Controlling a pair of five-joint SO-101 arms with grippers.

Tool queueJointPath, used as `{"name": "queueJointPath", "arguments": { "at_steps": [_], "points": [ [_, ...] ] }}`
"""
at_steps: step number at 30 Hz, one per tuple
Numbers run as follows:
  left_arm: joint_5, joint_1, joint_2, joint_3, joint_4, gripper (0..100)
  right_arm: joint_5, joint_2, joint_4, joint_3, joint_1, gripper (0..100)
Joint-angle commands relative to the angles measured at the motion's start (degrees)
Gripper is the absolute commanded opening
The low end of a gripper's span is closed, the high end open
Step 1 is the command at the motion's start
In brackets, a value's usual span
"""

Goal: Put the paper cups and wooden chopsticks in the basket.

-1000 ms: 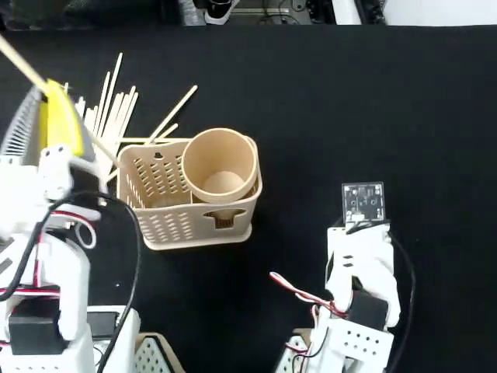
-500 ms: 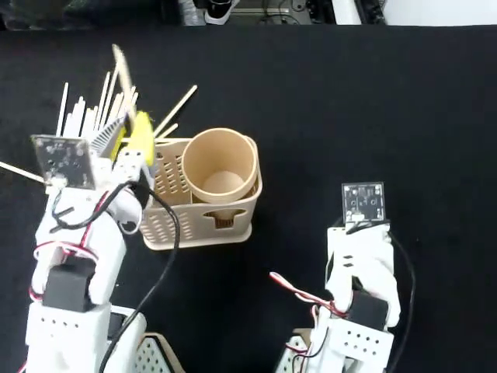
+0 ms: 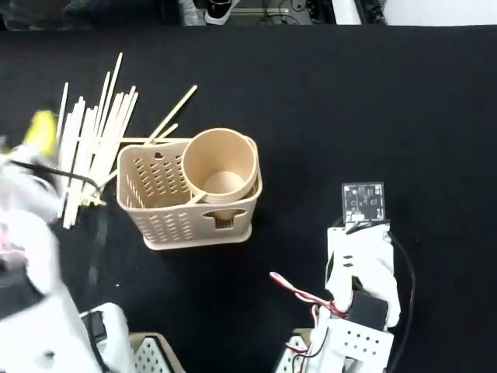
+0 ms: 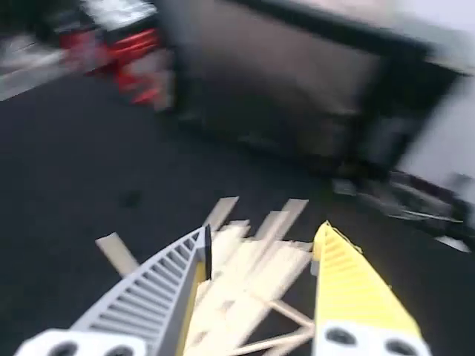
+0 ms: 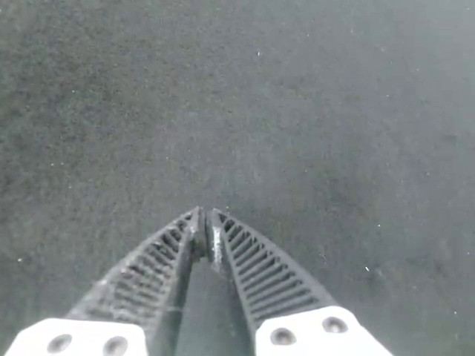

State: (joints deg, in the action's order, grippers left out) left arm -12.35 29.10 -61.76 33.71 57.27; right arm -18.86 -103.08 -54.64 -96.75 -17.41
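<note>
cups (image 3: pixel 220 167) in basket (image 3: pixel 159 210), chopsticks (image 3: pixel 89 148) to its left

A robotics lab bench: black-covered table (image 3: pixel 349 101), bare wires (image 3: pixel 299 294) on an arm

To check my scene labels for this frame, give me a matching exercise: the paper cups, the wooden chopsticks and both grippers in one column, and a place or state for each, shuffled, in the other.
Column A
1. paper cups
2. wooden chopsticks
3. left gripper
4. right gripper

Column B
a. shut, above bare table
b. upright inside the basket
c. open, above the pile of sticks
d. lying in a loose pile on the table beside the basket

Pairs: 1-b; 2-d; 3-c; 4-a
</note>
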Motion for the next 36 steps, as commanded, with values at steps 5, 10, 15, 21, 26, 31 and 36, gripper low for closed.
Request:
{"name": "queueJointPath", "arguments": {
  "at_steps": [5,10,15,21,26,31,36],
  "points": [
    [-1.41,13.58,41.23,-16.92,1.93,23,-0.44,-2.33,-0.09,0.13,0.7,1.2],
    [-1.49,16.48,62.59,-28.44,2.02,23,-0.44,-2.33,-0.09,0.13,0.7,1.2],
    [-6.86,16.04,80.18,-40.57,1.14,23,-0.44,-2.33,-0.09,0.13,0.7,1.3],
    [-13.89,15.25,95.91,-56.4,5.54,23,-0.44,-2.33,-0.09,0.13,0.7,1.3],
    [-15.91,14.73,105.76,-65.36,8.79,18,-0.44,-2.33,-0.09,0.13,0.7,1.3],
    [-15.74,14.73,110.51,-75.12,16.44,2,-0.44,-2.33,-0.09,0.13,0.7,1.3],
    [-15.74,14.73,111.03,-84.62,26.29,3,-0.44,-2.33,-0.09,0.13,0.7,1.3]
  ]
}}
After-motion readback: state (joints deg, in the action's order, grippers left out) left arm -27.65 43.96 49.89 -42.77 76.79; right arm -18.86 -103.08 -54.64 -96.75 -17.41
